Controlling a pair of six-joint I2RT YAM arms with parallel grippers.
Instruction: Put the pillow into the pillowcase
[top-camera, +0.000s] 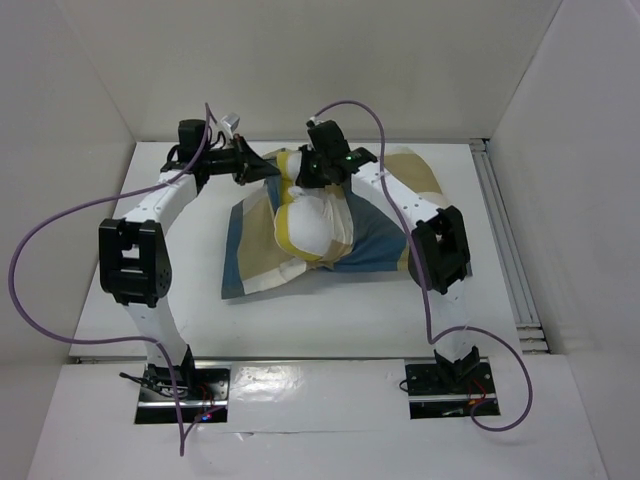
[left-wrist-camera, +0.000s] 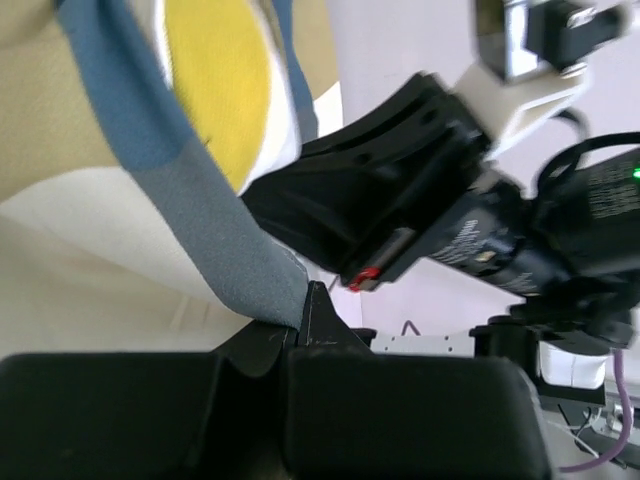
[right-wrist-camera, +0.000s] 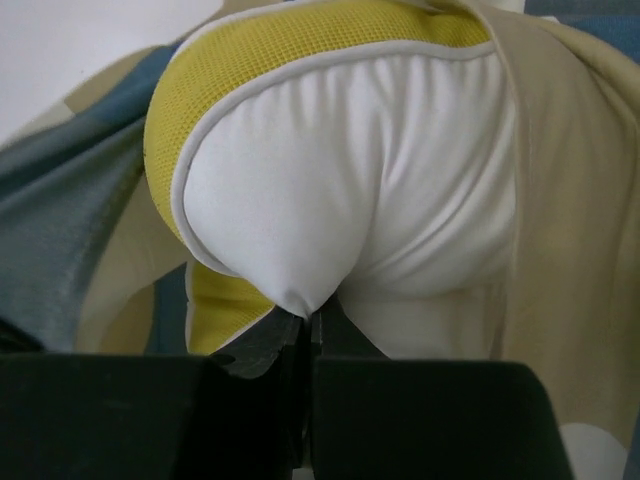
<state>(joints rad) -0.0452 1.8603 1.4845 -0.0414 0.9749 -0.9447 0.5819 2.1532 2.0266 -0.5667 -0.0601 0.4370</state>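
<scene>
Blue, tan and cream checked fabric, the large pillowcase (top-camera: 252, 252), lies rumpled on the white table (top-camera: 330, 325) towards its far side, between the two arms. The soft white pillow (top-camera: 312, 225) with a yellow mesh border sits in the middle of that cloth as a rounded bulge, the checked fabric wrapped up around its sides and its white face uncovered on top. The left gripper (top-camera: 262, 168) reaches in from the left at the far edge of the pillowcase; in the left wrist view the left gripper (left-wrist-camera: 300, 322) has its fingers pressed together on a blue strip of the pillowcase (left-wrist-camera: 190, 190), which rises taut from the pinch. The right gripper (top-camera: 322, 186) is over the far end of the pillow; in the right wrist view the right gripper (right-wrist-camera: 308, 322) is clamped on a small peak of the pillow (right-wrist-camera: 380, 200), with tan pillowcase (right-wrist-camera: 565, 230) cloth draped along its right side.
</scene>
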